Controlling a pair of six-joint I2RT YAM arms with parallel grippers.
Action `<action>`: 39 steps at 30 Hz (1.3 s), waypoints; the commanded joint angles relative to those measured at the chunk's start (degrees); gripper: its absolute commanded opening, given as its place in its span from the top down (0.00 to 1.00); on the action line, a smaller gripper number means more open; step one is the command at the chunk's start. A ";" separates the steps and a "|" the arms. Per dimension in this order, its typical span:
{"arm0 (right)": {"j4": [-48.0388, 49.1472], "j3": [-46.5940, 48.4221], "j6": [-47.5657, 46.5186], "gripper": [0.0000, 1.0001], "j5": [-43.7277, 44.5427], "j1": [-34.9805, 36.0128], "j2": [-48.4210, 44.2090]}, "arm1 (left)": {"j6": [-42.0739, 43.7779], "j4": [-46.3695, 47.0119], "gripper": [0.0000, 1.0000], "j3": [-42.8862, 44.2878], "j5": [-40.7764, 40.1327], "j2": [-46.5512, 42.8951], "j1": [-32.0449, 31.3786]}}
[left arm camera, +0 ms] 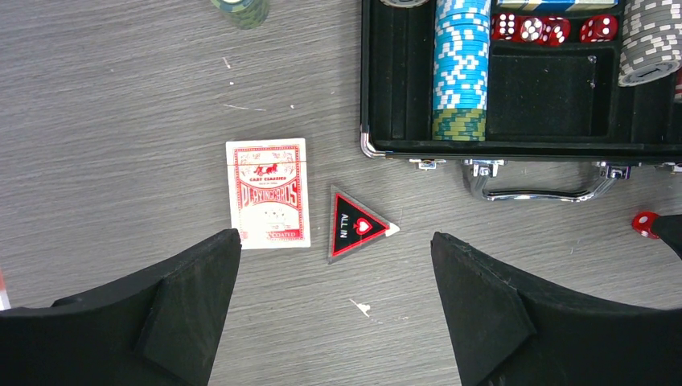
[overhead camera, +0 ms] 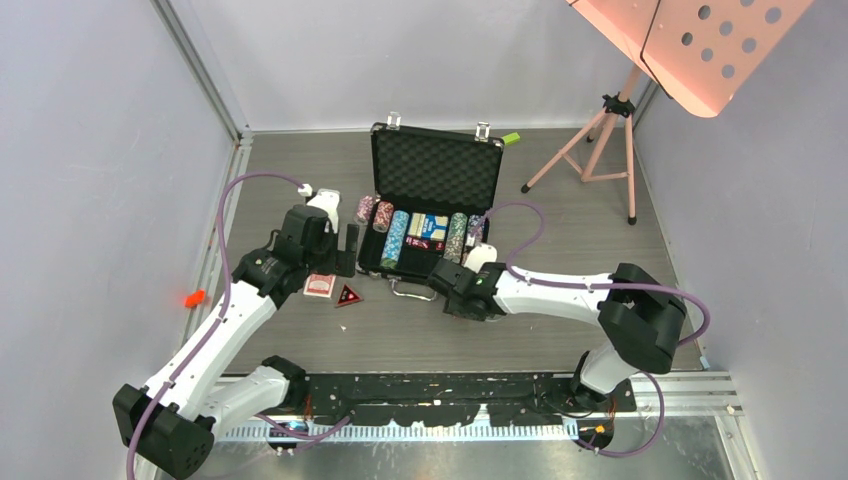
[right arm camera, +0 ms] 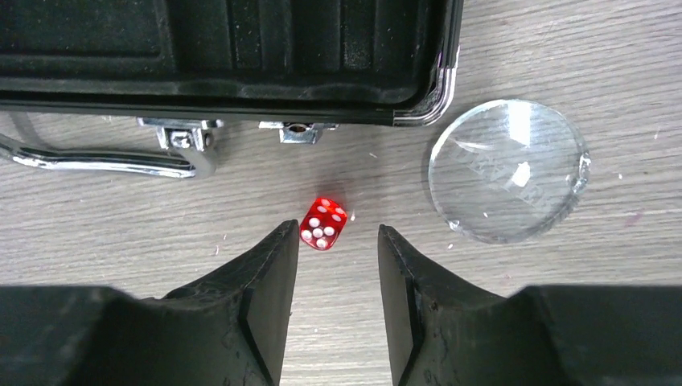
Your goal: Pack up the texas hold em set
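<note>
The black briefcase (overhead camera: 436, 132) lies open at the table's middle, with chip stacks (overhead camera: 398, 238) in its tray. One chip stack stands just left of it. The red-backed card deck (left arm camera: 268, 193) and the red triangle (left arm camera: 356, 225) lie side by side before the case's front left corner. My left gripper (left arm camera: 334, 241) is open and empty above them. Several red dice (left arm camera: 531, 29) sit in the case. My right gripper (right arm camera: 338, 233) is open by the handle (right arm camera: 96, 159), with one red die (right arm camera: 323, 223) on the table just beyond its fingertips. The clear disc (right arm camera: 507, 169) lies to the right.
A pink tripod stand (overhead camera: 600, 150) is at the back right under a perforated pink panel (overhead camera: 700, 40). A small green block (overhead camera: 511, 138) lies by the lid's right corner. An orange object (overhead camera: 194, 298) sits at the left wall. Walls close the left, back and right.
</note>
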 commanded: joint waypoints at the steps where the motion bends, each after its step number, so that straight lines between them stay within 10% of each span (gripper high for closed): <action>1: -4.38 4.16 -0.23 0.52 4.57 1.25 -0.16 | 0.14 1.60 0.08 -0.14 1.09 -0.61 0.18; 30: 0.12 1.79 1.19 0.69 0.89 1.31 1.46 | 0.23 1.69 0.08 0.03 0.61 -0.53 0.18; 39: -2.49 4.06 -0.65 0.52 2.09 1.27 1.04 | 0.23 1.69 0.08 -0.02 0.87 -0.64 0.18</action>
